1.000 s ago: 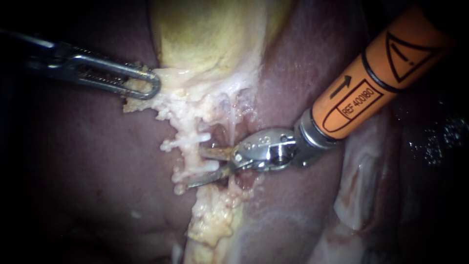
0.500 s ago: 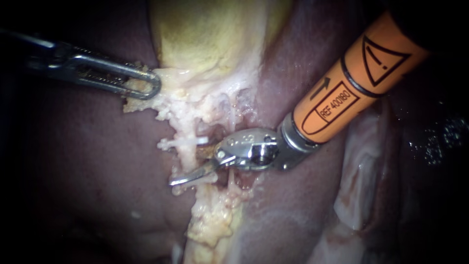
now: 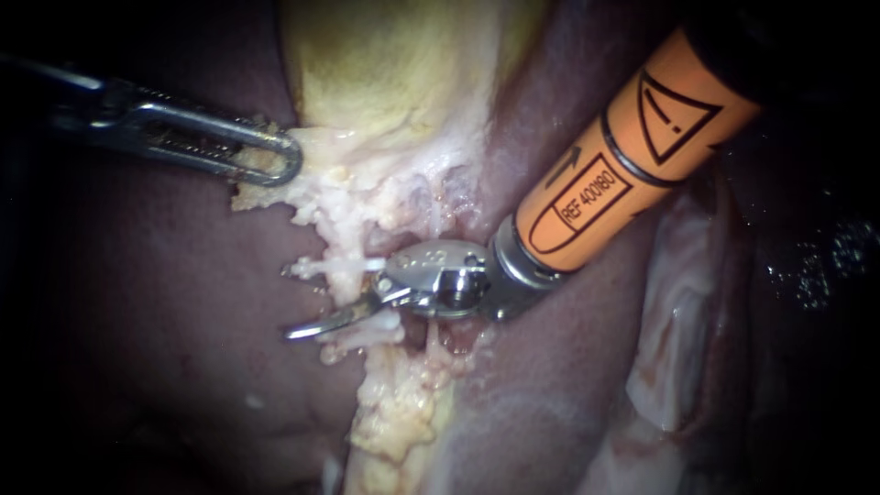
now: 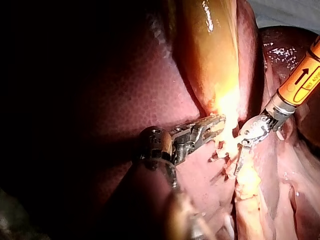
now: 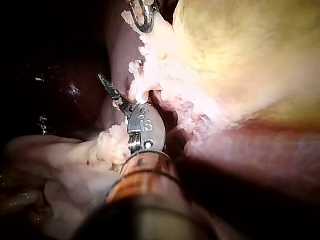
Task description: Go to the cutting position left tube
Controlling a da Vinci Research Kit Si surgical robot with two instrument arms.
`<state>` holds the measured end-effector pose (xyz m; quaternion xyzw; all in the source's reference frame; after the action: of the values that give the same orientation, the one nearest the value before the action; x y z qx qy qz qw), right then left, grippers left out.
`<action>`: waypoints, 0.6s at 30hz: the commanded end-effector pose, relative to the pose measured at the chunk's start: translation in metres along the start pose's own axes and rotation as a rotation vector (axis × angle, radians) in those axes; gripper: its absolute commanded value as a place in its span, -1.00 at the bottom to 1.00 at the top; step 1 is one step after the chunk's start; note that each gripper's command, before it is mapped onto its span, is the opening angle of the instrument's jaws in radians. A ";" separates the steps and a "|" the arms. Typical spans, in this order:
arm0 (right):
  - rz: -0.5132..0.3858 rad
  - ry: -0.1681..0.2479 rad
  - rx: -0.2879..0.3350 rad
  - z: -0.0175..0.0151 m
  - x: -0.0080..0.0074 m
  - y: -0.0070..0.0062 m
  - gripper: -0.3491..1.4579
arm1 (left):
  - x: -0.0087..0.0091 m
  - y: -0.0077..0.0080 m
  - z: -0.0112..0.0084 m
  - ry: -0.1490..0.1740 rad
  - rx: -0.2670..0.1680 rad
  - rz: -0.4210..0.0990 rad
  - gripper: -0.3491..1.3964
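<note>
The yellow gallbladder point(image 3: 385, 64) lies on the dark liver point(image 3: 165, 302), with pale fatty tissue running down from it. My left instrument point(image 3: 270, 160) is shut on the white tissue at the gallbladder's lower edge. A thin pale tube point(image 3: 346, 289) runs down through that tissue and carries white clips above point(image 3: 335, 267) and below point(image 3: 367, 332). My right instrument point(image 3: 335, 307), on an orange shaft, has thin blades standing open across the tube between the clips. The lower blade lies in front and points left past the tube; the upper blade is mostly hidden. The right wrist view shows the right instrument point(image 5: 117, 95) beside the white tissue.
Pale folded tissue point(image 3: 678, 339) lies to the right of the orange shaft. More lumpy yellow fat point(image 3: 403, 412) continues below the blades. In the left wrist view my left instrument point(image 4: 210, 125) and right instrument point(image 4: 242, 155) stand close together at the gallbladder's base.
My right instrument has slid leftwards, its blades now reaching across and past the tube between the clips. The left instrument and the tissue it holds have not moved.
</note>
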<state>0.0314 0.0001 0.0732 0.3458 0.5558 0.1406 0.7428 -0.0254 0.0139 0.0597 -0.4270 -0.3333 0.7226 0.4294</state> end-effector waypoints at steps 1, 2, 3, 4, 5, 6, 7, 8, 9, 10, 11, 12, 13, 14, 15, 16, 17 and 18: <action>0.007 0.002 0.002 0.0000 0.0000 -0.0001 0.80 | 0.0000 0.0000 0.0000 0.000 0.000 0.000 -1.00; 0.013 0.005 0.003 0.0000 0.0001 -0.0001 0.80 | 0.0000 0.0000 0.0000 0.000 0.000 0.000 -1.00; 0.018 0.008 0.004 0.0000 0.0001 -0.0002 0.80 | 0.0000 0.0000 0.0000 0.000 0.000 0.000 -1.00; 0.024 0.008 0.006 0.0000 0.0001 -0.0003 0.80 | 0.0000 0.0000 0.0000 0.000 0.000 0.000 -1.00; 0.034 0.007 0.009 0.0001 0.0002 -0.0005 0.80 | 0.0000 0.0000 0.0000 0.000 0.000 0.000 -1.00; 0.033 0.007 0.013 0.0001 0.0002 -0.0007 0.80 | 0.0000 0.0000 0.0000 0.000 0.000 0.000 -1.00; 0.043 0.009 0.018 0.0002 0.0003 -0.0009 0.80 | 0.0000 0.0000 0.0000 0.000 0.000 0.000 -1.00; 0.047 0.011 0.023 0.0002 0.0004 -0.0011 0.80 | 0.0000 0.0000 0.0000 0.000 0.000 0.000 -1.00; 0.051 0.012 0.032 0.0003 0.0006 -0.0015 0.80 | 0.0000 0.0000 0.0000 0.000 0.000 0.000 -1.00; 0.060 0.017 0.039 0.0004 0.0007 -0.0018 0.80 | 0.0000 0.0000 0.0000 0.000 0.000 0.000 -1.00; 0.070 0.021 0.046 0.0005 0.0009 -0.0022 0.80 | 0.0000 0.0000 0.0000 0.000 0.000 0.000 -1.00; 0.073 0.028 0.057 0.0006 0.0012 -0.0026 0.80 | 0.0000 0.0000 0.0000 0.000 0.000 0.000 -1.00; 0.077 0.030 0.065 0.0007 0.0014 -0.0030 0.80 | 0.0000 0.0000 0.0000 0.000 0.000 0.000 -1.00; 0.075 0.032 0.073 0.0008 0.0016 -0.0033 0.78 | 0.0000 0.0000 0.0000 0.000 0.000 0.000 -1.00; 0.078 0.033 0.082 0.0009 0.0019 -0.0038 0.78 | 0.0000 0.0000 0.0000 0.000 0.000 0.000 -1.00; 0.077 0.035 0.089 0.0009 0.0022 -0.0041 0.78 | 0.0000 0.0000 -0.0001 0.000 0.000 0.000 -1.00; 0.076 0.037 0.095 0.0009 0.0024 -0.0044 0.78 | 0.0000 0.0000 -0.0001 0.000 -0.001 0.000 -1.00; 0.081 0.042 0.102 0.0009 0.0028 -0.0048 0.78 | 0.0000 0.0000 -0.0001 0.000 -0.001 0.000 -1.00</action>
<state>0.0324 -0.0021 0.0677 0.4042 0.5643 0.1485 0.7044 -0.0253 0.0138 0.0598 -0.4269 -0.3334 0.7226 0.4296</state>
